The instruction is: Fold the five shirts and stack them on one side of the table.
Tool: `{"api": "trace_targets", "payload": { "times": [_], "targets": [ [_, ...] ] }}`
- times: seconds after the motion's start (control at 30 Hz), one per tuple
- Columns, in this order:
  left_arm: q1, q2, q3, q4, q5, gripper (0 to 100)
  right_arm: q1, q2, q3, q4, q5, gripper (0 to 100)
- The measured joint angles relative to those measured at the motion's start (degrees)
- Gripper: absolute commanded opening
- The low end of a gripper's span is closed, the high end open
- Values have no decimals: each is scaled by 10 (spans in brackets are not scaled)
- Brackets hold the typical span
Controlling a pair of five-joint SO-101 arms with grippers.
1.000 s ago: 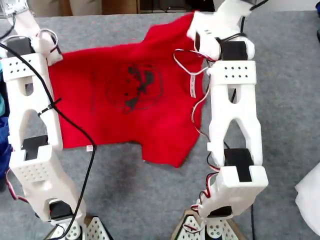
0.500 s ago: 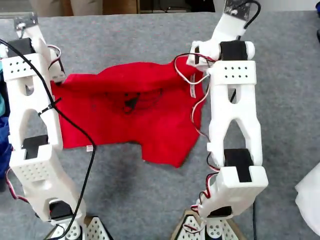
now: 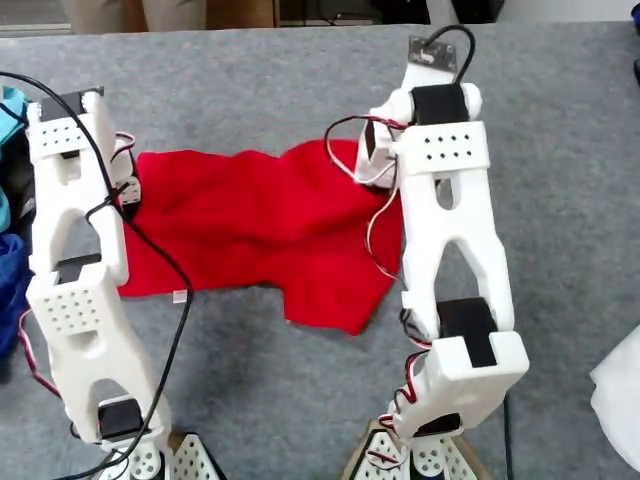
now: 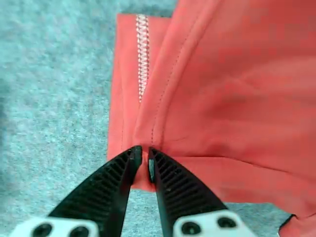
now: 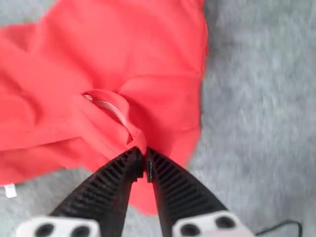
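On the grey tabletop, between the two arms, the red shirt lies as a wide, rumpled band that runs from the left arm across to the right arm. Its far edge is wavy and its near edge mostly straight. At the near right a flap of the cloth juts out toward the arms' bases, and a small white tag sticks out from the near edge on the left.

The left gripper sits at the shirt's left end. In the left wrist view its black ribbed fingers are drawn narrow, almost touching, with a layered fold of the red cloth pinched between their tips. A hem with pale stitching shows just beyond the tips, lying on the grey surface.

The right gripper is at the shirt's far right corner, under the wrist of the right arm in the high view. Its fingers are likewise drawn close and clamp a bunched ridge of the red cloth, where a short run of pale seam curls up out of the fold. The cloth around the pinch is creased and slightly raised from the tabletop.

Blue cloth lies at the left edge of the tabletop beside the left arm, and a white thing lies at the near right edge, well apart from the shirt.
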Motion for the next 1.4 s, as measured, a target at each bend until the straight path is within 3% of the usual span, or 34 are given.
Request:
{"api": "trace_targets", "payload": {
  "times": [0.7, 1.4],
  "targets": [
    [-16, 0, 125, 0, -113, 19, 1, -60, 233, 0, 25, 6],
    [-31, 0, 126, 0, -175, 19, 1, -171, 339, 0, 40, 6]
  ]
}}
